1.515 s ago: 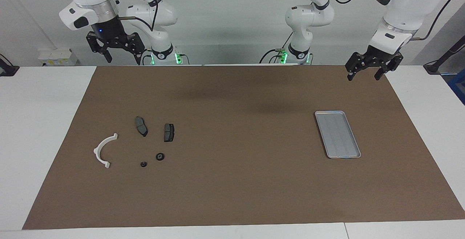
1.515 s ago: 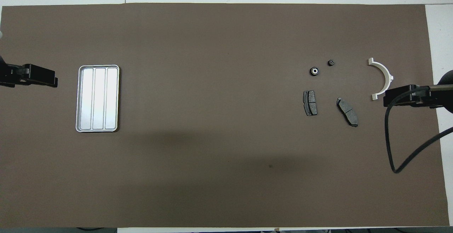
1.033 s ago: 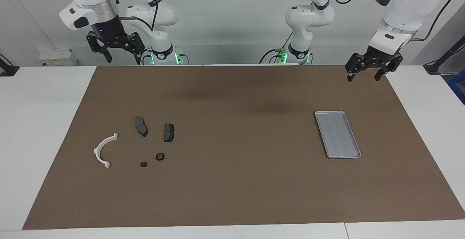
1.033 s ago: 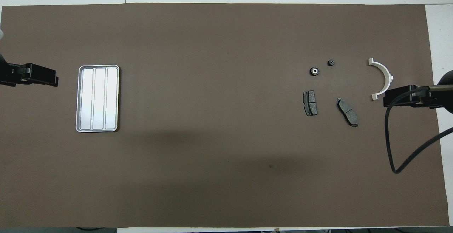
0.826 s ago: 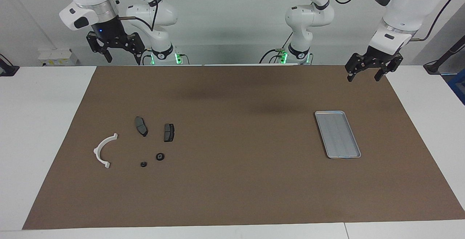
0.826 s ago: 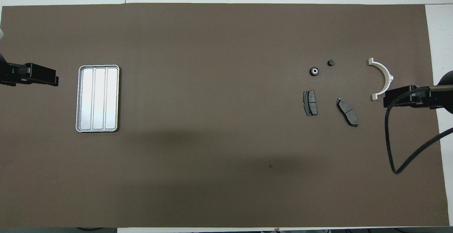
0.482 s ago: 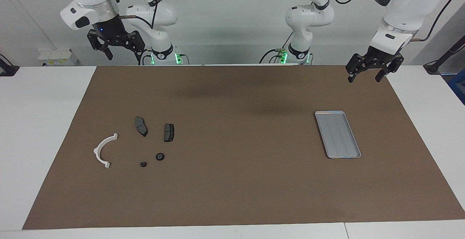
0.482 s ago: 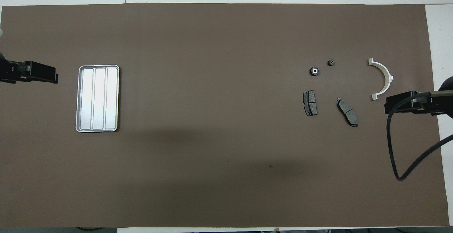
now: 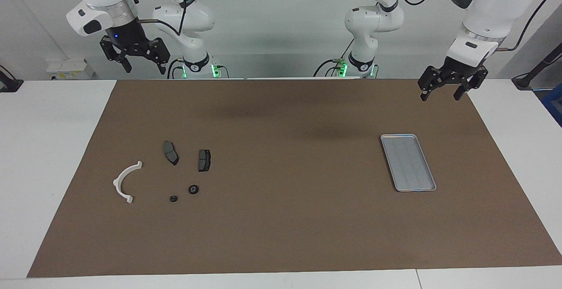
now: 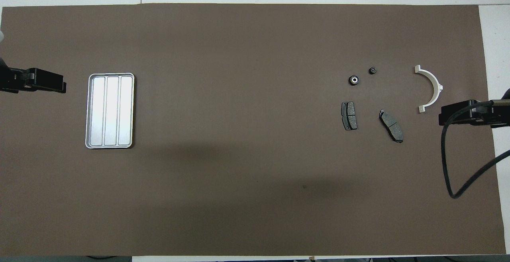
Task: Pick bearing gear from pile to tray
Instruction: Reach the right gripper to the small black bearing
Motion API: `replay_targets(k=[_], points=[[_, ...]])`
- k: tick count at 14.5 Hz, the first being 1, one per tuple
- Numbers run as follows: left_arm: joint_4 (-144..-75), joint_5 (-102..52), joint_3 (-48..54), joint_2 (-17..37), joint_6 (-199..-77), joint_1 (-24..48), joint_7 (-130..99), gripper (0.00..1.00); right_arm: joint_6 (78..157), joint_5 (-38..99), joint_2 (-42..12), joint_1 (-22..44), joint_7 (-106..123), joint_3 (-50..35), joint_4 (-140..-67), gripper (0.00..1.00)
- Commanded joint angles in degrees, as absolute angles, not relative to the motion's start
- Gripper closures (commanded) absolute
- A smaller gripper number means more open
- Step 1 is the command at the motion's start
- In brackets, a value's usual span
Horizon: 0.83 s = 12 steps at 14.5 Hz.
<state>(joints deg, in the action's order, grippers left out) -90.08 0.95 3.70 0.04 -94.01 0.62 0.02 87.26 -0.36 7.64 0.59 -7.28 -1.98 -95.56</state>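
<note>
Brown matting (image 9: pixel 281 218) covers nearly the whole white counter (image 9: pixel 48 148), where two robot arms hang raised at the two ends and nothing has yet been picked up. Largest of the things laid out is the silver metal tray (image 9: pixel 428 189), empty, lying toward the left arm's end with its long side running away from the robots. Toward the right arm's end lies the pile: a white curved bracket (image 9: pixel 124 181), then two dark grey brake pads (image 9: pixel 170 152) (image 9: pixel 204 160), and, farther from the robots than the pads, two small black round parts, the larger one (image 9: pixel 193 189) beside the smaller one (image 9: pixel 174 199); the larger, ring-shaped with a pale centre in the overhead view, looks the likelier bearing gear, though that is a judgement. The right hand (image 9: pixel 141 64), fingers spread wide and holding nothing, hangs high over the matting's end on the pile's side. The left hand (image 9: pixel 440 92), likewise open and empty, waits over the end of the matting near the tray. The round part lies out from the right hand, away from the robots and past the pads, so the right arm is plainly the nearer one; being round, the part offers no long axis to line the fingers up with.
</note>
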Motion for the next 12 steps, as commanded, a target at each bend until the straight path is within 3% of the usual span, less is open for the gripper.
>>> replay_targets(k=[1,7,12], points=[[-91.23,0.26,2.99,-0.79,-94.92,1.23,-0.44,0.0,95.33,-0.35,5.47,1.05,-7.03,-2.55,-100.8,0.0],[-92.89,0.35,3.08,-1.49,-95.01,2.11,-0.44,0.0,113.26,-1.05,-13.51,3.86,-14.14,-2.55,-100.2,0.0],[-101.93,0.26,3.08,-5.53,-100.1,2.11,-2.28,0.0,121.9,-1.06,-24.41,4.83,-18.63,-2.55,-96.69,0.0]])
